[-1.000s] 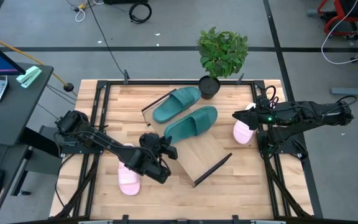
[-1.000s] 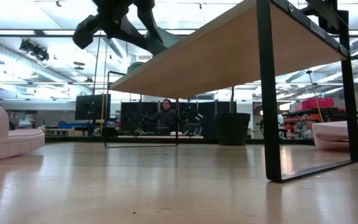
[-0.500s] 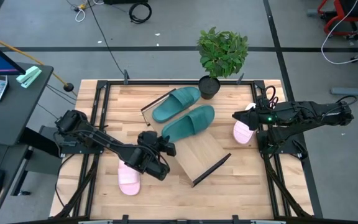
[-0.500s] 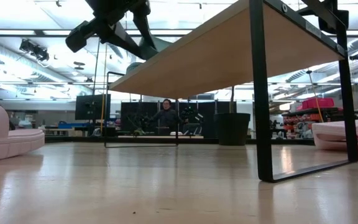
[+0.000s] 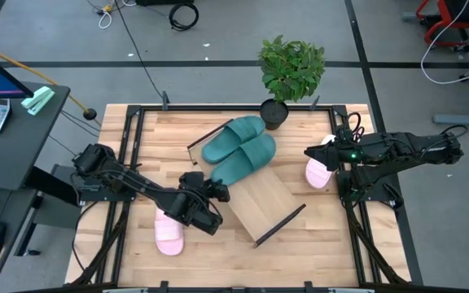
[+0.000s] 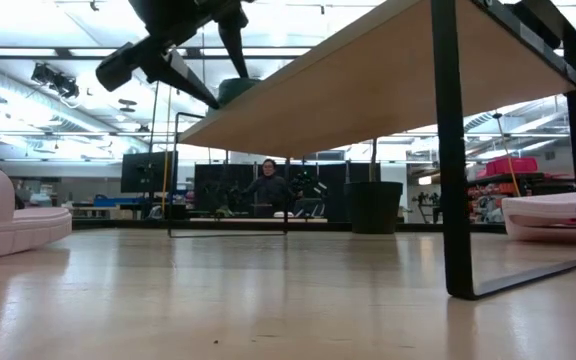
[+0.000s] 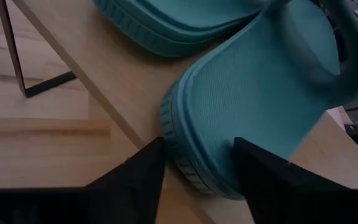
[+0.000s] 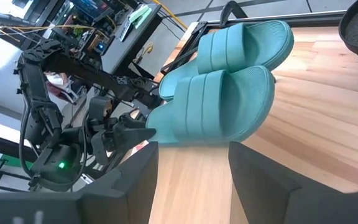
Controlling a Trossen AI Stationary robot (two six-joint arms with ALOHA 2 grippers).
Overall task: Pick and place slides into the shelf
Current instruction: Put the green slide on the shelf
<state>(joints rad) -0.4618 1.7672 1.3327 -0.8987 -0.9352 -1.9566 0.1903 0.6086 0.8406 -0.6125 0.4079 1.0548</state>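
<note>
Two dark teal slides lie side by side on the light-wood shelf (image 5: 255,199), which stands slantwise on the slatted table. The farther teal slide (image 5: 234,136) is untouched. My left gripper (image 5: 216,190) is at the heel of the nearer teal slide (image 5: 247,157), with that heel between its fingers (image 7: 197,168). One pink slide (image 5: 168,232) lies near the table's left near corner, partly under my left arm. The other pink slide (image 5: 319,172) lies by the right edge. My right gripper (image 5: 308,151) hovers open just beside it (image 8: 191,180). My left gripper has the nearer teal slide by its heel end (image 7: 185,155), coming in at a slant from the table's near-left side, along the slide's length. One finger (image 7: 145,165) lies against the heel's ribbed side wall, the other (image 7: 253,162) against the footbed side. The slide lies on the shelf board.
A potted plant (image 5: 277,110) stands at the table's far edge, close to the far teal slide's toe. The shelf's black end bars (image 5: 279,222) rise at both short ends. A person (image 6: 266,185) sits far behind the table. A desk with a calculator stands left of the table.
My left gripper has moved slightly down, carrying the nearer teal slide's heel with it. That slide has swung and slid toward the table's left, and now lies close alongside the other teal slide. The shelf has shifted a little on the table.
</note>
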